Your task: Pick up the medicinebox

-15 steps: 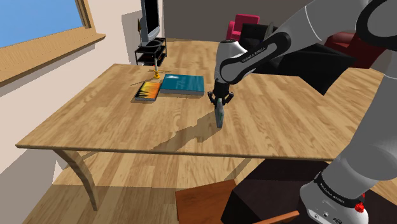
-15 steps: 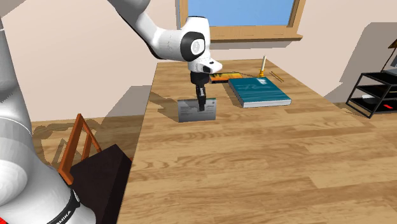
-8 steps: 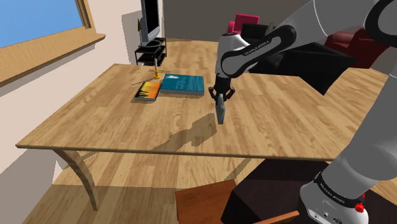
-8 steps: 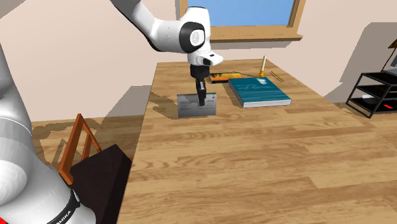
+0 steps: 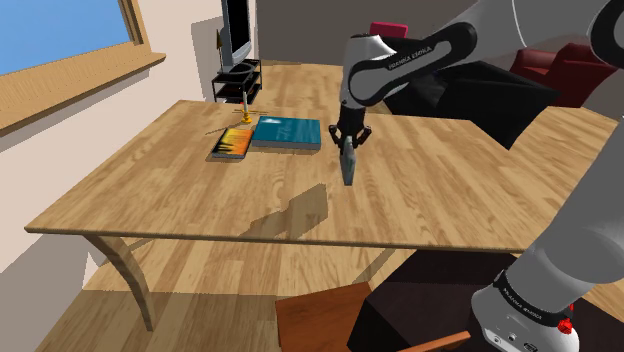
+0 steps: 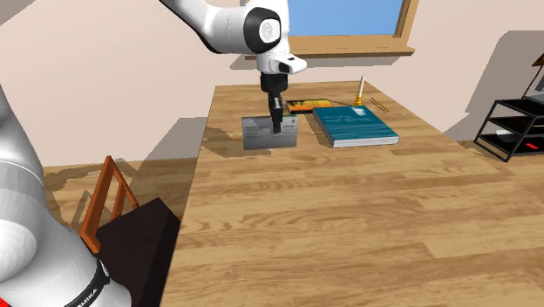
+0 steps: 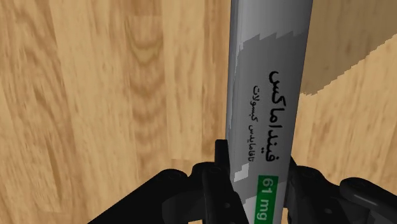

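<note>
**Box gripped in the pincer above the desk**

The pincer (image 5: 346, 146) points straight down, a little right of centre in the shoulder view, and its two black fingers clasp the upper edge of the box (image 5: 347, 168). In this view the box shows edge-on as a thin grey slab hanging upright under the fingers. Its shadow lies on the desk (image 5: 180, 190) lower left of it and apart from it, so the box seems clear of the wood.

In the second exterior view the box (image 6: 261, 135) shows its broad grey face in the upper middle of the frame. The pincer (image 6: 278, 124) comes down over its top right part.

In the wrist view the fingers (image 7: 218, 167) press on either side of the narrow box (image 7: 270, 95). It carries dark Arabic-script lettering and a green band reading "61 mg". The pincer (image 7: 257, 175) is narrow, closed to the thickness of the box.

A teal book (image 5: 288, 132) lies flat on the desk left of the box in the shoulder view, well apart from it. An orange book (image 5: 231, 142) lies just beside it, further left. A white candle in a gold holder stands upright behind them. In the second exterior view the teal book (image 6: 356, 125) lies right of the box.
</note>
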### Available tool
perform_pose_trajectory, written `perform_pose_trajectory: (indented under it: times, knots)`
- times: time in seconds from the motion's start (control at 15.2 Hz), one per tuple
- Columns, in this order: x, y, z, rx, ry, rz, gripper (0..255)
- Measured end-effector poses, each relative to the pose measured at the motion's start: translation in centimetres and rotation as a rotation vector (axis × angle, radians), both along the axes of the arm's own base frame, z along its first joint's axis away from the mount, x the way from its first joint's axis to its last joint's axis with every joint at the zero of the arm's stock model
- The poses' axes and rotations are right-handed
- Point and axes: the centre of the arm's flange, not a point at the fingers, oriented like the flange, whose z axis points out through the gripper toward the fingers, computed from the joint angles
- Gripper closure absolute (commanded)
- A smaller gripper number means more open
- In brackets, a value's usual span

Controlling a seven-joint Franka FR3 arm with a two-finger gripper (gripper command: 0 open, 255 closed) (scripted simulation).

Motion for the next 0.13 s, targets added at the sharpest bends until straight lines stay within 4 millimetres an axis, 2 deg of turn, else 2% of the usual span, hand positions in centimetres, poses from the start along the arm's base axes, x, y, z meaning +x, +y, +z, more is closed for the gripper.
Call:
perform_pose_trajectory:
  times: [0.13]
  knots:
    - [-0.06,-0.09,0.83,0.000,0.000,0.000,255]
